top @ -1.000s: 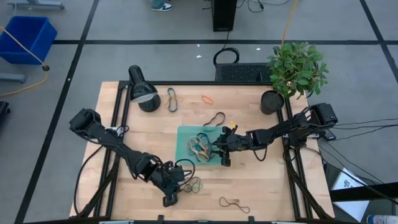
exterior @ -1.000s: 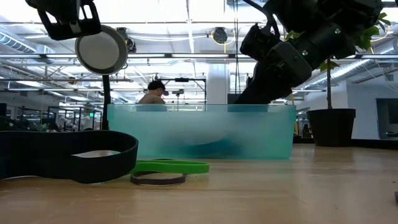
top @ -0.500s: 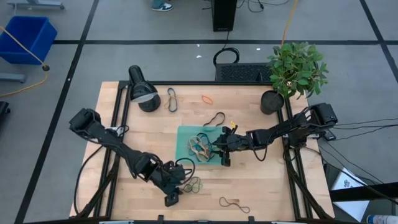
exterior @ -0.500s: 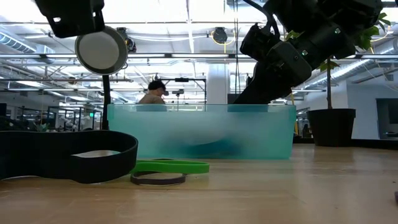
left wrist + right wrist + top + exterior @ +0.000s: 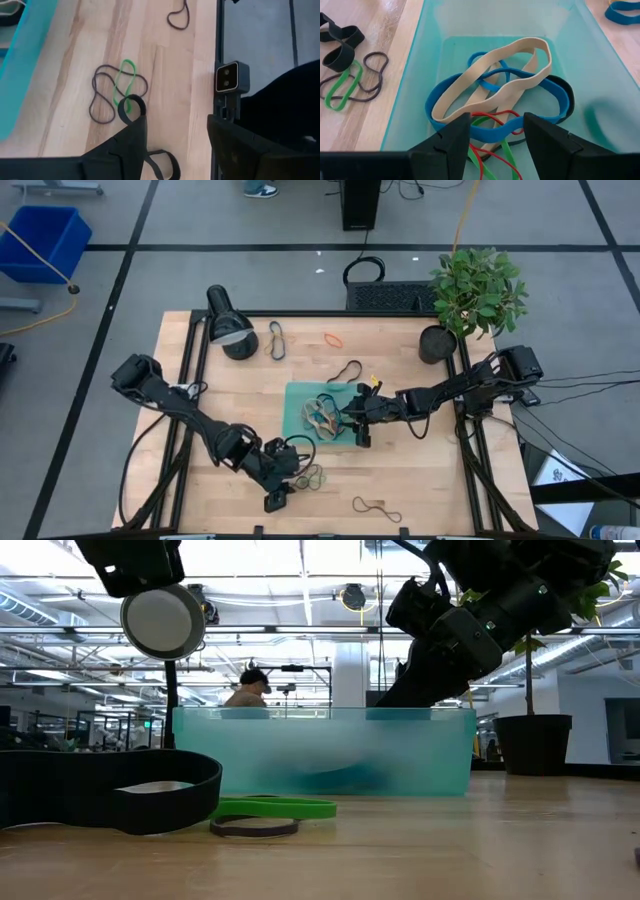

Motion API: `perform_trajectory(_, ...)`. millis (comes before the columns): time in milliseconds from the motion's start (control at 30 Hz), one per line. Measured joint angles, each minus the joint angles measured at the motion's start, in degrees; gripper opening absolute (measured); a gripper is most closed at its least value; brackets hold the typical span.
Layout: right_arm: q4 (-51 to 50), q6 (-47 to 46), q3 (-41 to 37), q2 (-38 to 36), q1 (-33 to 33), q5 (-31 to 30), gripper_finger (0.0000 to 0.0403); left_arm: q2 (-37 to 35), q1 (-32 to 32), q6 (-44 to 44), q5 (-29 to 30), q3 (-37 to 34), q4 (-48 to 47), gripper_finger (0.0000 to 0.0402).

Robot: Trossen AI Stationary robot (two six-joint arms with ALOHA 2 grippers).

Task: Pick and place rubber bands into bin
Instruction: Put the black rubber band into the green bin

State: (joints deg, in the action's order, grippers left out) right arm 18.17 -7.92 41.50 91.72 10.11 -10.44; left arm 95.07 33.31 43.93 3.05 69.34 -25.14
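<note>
Bin (image 5: 318,412) mid-table holds tan, blue, red, green bands. Loose bands (image 5: 310,476) (green, brown, black) lie nr front edge. L gripper (image 5: 278,486) hangs above them, jaws spread, empty, likely lining up a pick. R gripper (image 5: 352,418) spread over bin, holding nothing.

Translucent teal plastic bin (image 5: 297,402), mid-table: holds tangled tan, blue, green, red, black rubber bands (image 5: 500,100). Loose green and dark thin bands (image 5: 119,90) lie flat on wood near front edge; more scattered behind bin.
</note>
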Motion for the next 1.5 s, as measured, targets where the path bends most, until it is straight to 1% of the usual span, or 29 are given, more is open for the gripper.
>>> perform_trajectory(100, 0.0, 0.2, 0.0, 0.0, 0.0, 0.0, 0.018, 0.0, 0.9, -0.3, 0.5, 0.0, -0.7, 0.0214)
perform_trajectory(233, 0.0, 0.3, 0.0, 0.0, 0.0, 0.0, 0.0177, 0.8, 1.9, 0.4, 4.7, 0.0, -2.7, 0.0214)
perform_trajectory(300, 0.0, 0.3, 0.0, 0.0, 0.0, 0.0, 0.0177, 2.0, 2.1, 1.8, 5.6, 0.0, -3.7, 0.0214)
perform_trajectory(367, 0.0, 0.3, 0.0, 0.0, 0.0, 0.0, 0.0177, 3.7, 2.1, 2.8, 5.3, 0.0, -3.3, 0.0214)
perform_trajectory(567, 0.0, 0.3, 0.0, 0.0, 0.0, -0.1, 0.018, 10.3, 2.1, 2.9, 1.5, 0.6, -3.5, 0.0214)
perform_trajectory(733, 0.0, 0.3, 0.0, 0.0, 0.0, -0.1, 0.0177, 13.4, 2.1, 4.4, -0.4, 0.7, -4.3, 0.0214)
perform_trajectory(933, 0.0, 0.3, 0.0, 0.0, 0.0, -0.2, 0.018, 14.6, 1.9, 7.8, -0.5, 0.7, -5.4, 0.0214)
perform_trajectory(1200, 0.0, 0.3, 0.0, 0.0, 0.0, -0.2, 0.0177, 14.5, 2.0, 9.0, -0.5, 0.7, -4.6, 0.0214)
perform_trajectory(1367, 0.0, 0.3, 0.0, 0.0, 0.0, -0.2, 0.018, 14.5, 1.7, 8.7, -0.6, 0.7, -4.6, 0.0214)
perform_trajectory(1500, 0.0, 0.3, 0.0, 0.0, 0.0, -0.2, 0.0178, 14.5, 1.6, 6.8, -0.5, 0.7, -4.6, 0.0214)
